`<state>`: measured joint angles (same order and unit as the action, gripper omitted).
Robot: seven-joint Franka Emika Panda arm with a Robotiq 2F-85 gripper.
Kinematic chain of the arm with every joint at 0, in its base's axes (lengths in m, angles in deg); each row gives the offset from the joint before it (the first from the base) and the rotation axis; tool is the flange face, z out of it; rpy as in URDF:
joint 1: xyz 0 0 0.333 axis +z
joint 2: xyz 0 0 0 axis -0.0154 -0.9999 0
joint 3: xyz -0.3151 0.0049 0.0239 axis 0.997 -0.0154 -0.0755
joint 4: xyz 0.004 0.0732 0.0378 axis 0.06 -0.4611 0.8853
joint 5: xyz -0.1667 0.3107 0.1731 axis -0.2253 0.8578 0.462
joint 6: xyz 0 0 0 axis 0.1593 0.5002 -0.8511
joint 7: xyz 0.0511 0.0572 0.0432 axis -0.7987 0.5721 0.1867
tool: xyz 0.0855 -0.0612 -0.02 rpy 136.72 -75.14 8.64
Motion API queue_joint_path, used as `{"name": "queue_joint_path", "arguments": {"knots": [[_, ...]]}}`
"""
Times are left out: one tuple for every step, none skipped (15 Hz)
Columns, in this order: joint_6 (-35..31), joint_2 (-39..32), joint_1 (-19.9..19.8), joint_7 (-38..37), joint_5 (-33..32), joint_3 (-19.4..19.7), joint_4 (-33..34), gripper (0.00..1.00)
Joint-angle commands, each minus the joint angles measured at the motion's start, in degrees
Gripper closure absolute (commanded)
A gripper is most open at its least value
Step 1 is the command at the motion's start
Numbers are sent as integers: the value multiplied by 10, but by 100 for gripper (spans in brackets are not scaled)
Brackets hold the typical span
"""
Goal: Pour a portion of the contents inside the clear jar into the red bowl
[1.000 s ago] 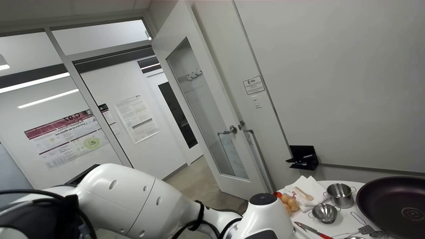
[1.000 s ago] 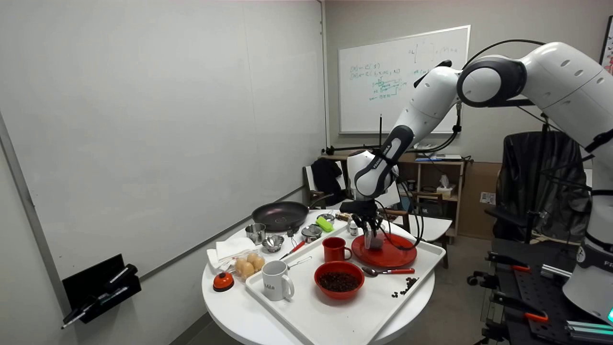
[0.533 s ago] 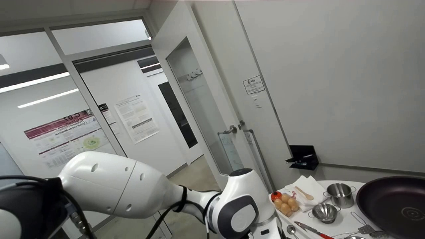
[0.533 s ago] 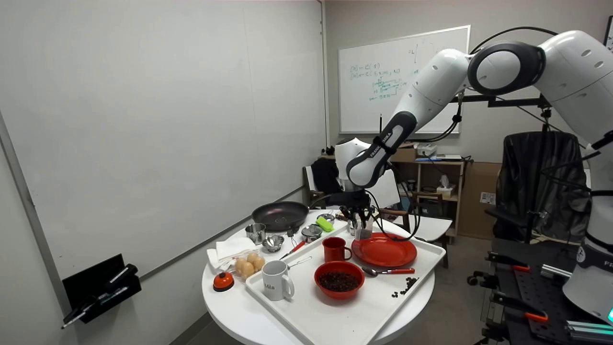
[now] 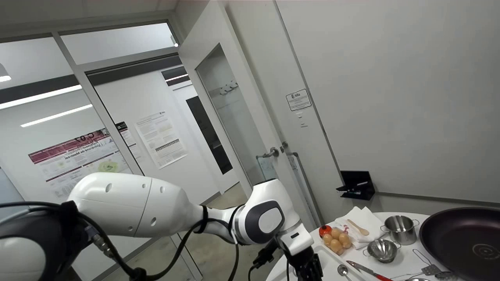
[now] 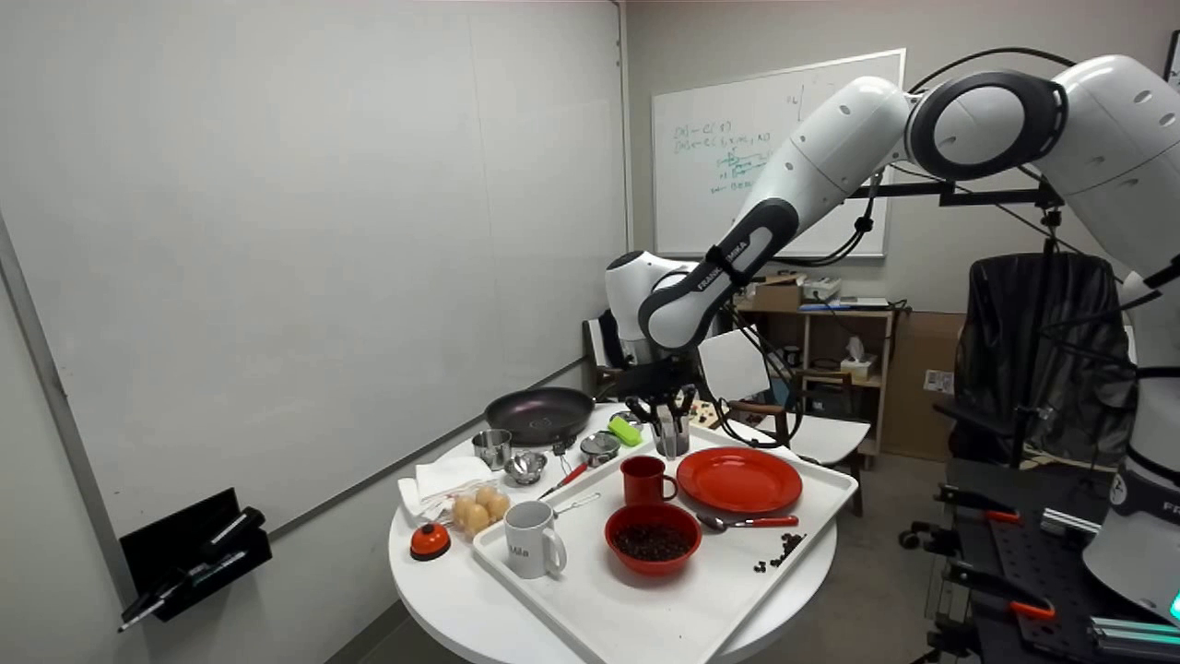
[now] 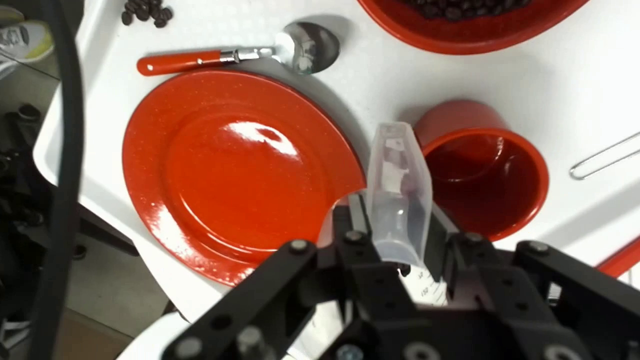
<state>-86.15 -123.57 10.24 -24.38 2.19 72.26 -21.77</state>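
In the wrist view the gripper (image 7: 401,220) is clamping on the handle (image 7: 398,195) of the clear jar (image 6: 678,438). In an exterior view the jar is showing at the gripper's six o'clock, roughly upright, with something dark lying low inside; whether its base is touching the white tray (image 6: 636,604) is not showing clearly.

Bearings in the wrist view, taking the gripper as dial centre: at two o'clock, just beside the handle, the red mug (image 7: 480,165) is standing upright. At half past nine the red plate (image 7: 245,175) is lying flat. Between ten and eleven the spoon (image 7: 240,54) is lying just beside the plate; farther along that bearing, loose beans (image 7: 144,11) are lying on the tray. Toward one o'clock, well apart from the jar, the red bowl (image 7: 465,44) is standing upright, dark beans (image 7: 467,7) lying inside.
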Motion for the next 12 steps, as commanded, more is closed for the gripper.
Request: {"name": "queue_joint_path", "arguments": {"knots": [[12,0,-13,104,-9,-25,31,93],[12,0,-13,127,-8,-28,35,93],[14,-1,-10,146,-8,-28,40,93],[17,-2,-9,162,-7,-29,44,93],[20,-3,-5,173,-8,-28,47,93],[23,-5,-3,186,-8,-28,50,93],[23,-6,-2,201,-10,-28,51,93],[20,-6,-2,227,-15,-29,49,93],[18,-7,-1,251,-25,-27,47,93],[16,-6,0,273,-31,-26,44,93],[3,-4,-2,301,-40,-25,37,93],[-6,-1,-2,322,-49,-23,31,93]]}}
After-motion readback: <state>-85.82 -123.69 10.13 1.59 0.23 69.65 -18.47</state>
